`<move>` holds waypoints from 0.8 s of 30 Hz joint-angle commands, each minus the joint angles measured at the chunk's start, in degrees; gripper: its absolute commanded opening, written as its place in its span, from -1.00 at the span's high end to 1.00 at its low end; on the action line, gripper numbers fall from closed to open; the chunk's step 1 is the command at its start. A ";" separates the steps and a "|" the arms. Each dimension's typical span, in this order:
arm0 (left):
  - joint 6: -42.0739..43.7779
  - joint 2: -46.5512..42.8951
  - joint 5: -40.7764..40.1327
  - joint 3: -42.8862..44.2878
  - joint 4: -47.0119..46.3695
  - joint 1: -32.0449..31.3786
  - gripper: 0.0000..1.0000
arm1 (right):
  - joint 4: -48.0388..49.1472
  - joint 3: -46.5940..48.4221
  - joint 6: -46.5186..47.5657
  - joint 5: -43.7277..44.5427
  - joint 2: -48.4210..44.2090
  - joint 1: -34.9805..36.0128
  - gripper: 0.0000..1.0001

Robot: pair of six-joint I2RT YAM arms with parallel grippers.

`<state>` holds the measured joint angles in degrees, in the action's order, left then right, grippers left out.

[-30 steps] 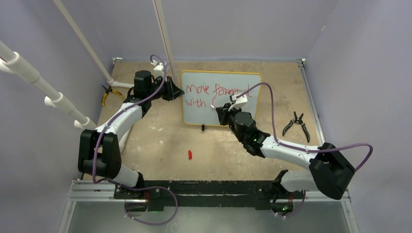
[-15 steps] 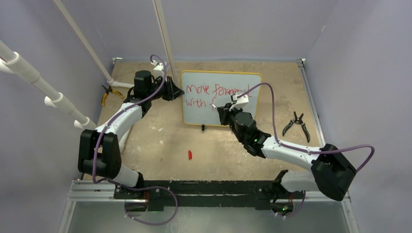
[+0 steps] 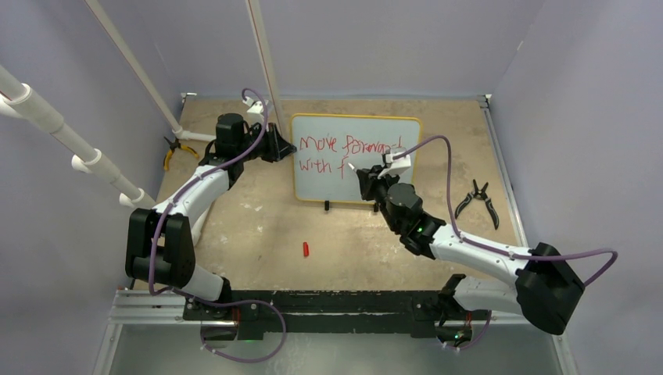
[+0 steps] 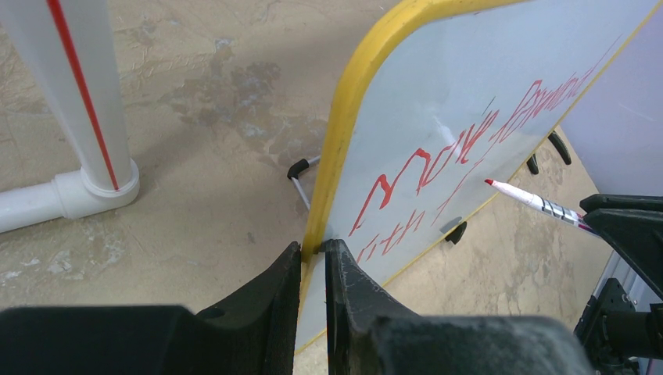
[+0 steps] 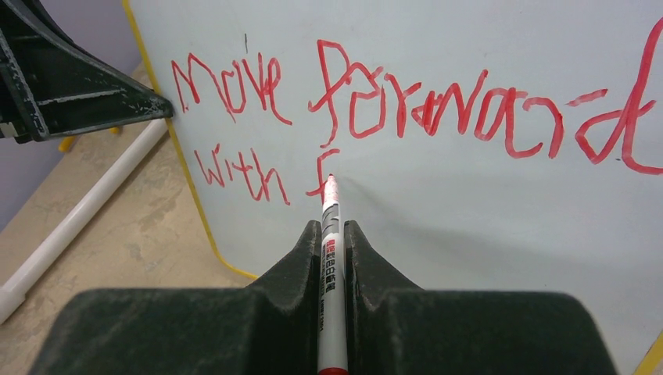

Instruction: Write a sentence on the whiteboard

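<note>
The whiteboard (image 3: 313,186), white with a yellow frame, stands upright on black feet at the back middle of the table. The sentence (image 3: 344,145) in red reads "Move forward" above "with f" (image 5: 406,109). My left gripper (image 3: 285,148) is shut on the board's left edge, one finger on each face (image 4: 313,248). My right gripper (image 3: 367,176) is shut on a white marker (image 5: 331,258). The marker's red tip hovers just off the board by the "f". The marker (image 4: 539,203) also shows in the left wrist view, pointing at the board.
A red marker cap (image 3: 306,249) lies on the table in front of the board. Black pliers (image 3: 478,199) lie to the right and yellow-handled pliers (image 3: 170,152) at the far left. White pipes (image 3: 156,90) slant along the left side. Walls close in the table.
My right gripper has shifted a little right and up with the marker. The left gripper and the board have not moved.
</note>
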<state>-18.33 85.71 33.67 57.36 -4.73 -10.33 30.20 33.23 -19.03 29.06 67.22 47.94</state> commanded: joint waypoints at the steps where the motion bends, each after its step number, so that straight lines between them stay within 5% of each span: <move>1: 0.73 -0.02 1.57 0.40 0.71 -1.36 0.71 | -0.18 -0.23 -0.13 1.31 -1.08 -0.21 1.00; 24: 0.92 0.25 1.40 0.36 0.78 -1.36 0.71 | 3.34 1.18 3.34 -3.74 2.29 -3.04 1.00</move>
<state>-18.22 85.71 33.58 57.36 -4.64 -10.33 31.70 33.19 -17.56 26.00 68.75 45.45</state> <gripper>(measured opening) 0.153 0.112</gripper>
